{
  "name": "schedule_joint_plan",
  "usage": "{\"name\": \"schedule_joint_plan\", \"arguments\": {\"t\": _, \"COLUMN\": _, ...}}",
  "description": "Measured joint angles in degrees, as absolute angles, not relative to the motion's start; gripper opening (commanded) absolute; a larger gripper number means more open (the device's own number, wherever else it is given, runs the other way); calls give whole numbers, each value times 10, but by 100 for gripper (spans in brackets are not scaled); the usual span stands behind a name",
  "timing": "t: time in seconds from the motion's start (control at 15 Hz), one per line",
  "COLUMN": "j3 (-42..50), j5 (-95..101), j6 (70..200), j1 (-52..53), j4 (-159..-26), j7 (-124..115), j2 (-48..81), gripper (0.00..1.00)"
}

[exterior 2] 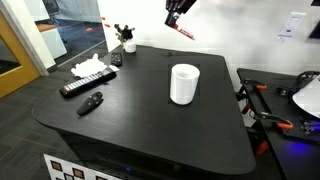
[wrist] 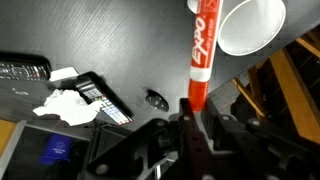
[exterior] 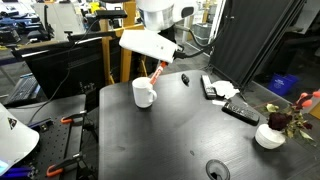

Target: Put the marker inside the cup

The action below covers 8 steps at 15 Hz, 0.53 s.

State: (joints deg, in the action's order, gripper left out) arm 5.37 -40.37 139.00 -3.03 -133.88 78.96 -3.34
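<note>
1. Wrist view: the gripper (wrist: 192,108) is clamped on the lower end of the marker (wrist: 200,50). The red barrel with "EXPO" lettering runs straight out from between the fingers.
2. Same view: the marker's far end sits just beside the rim of the cup (wrist: 250,25), at the rim's left edge. It is not inside the opening.
3. In an exterior view the marker (exterior: 157,72) hangs tilted in the gripper (exterior: 160,68), above and just behind the cup (exterior: 144,93). The cup stands upright near a far corner of the bench (exterior: 150,140).
4. In an exterior view the marker (exterior 2: 184,33) is held clear of the bench (exterior 2: 140,120) under the gripper (exterior 2: 179,14), over the far edge. The cup (exterior 2: 184,83) stands below and nearer.
5. Count, task items: one marker, one cup.
6. Count, other items:
   - one black remote (exterior 2: 88,85), with a second dark flat device (wrist: 22,70) near it
   - one small black oval object (exterior 2: 91,103)
   - one crumpled white tissue (exterior 2: 90,68)
   - one white bowl of dark flowers (exterior: 270,135) by a bench corner
</note>
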Motion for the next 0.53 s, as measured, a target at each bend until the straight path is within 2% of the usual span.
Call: {"name": "schedule_joint_plan", "arguments": {"t": 0.53, "j3": 64, "j5": -523, "j6": 1289, "j1": -35, "j4": -1333, "j7": 1012, "j2": -30, "gripper": 4}}
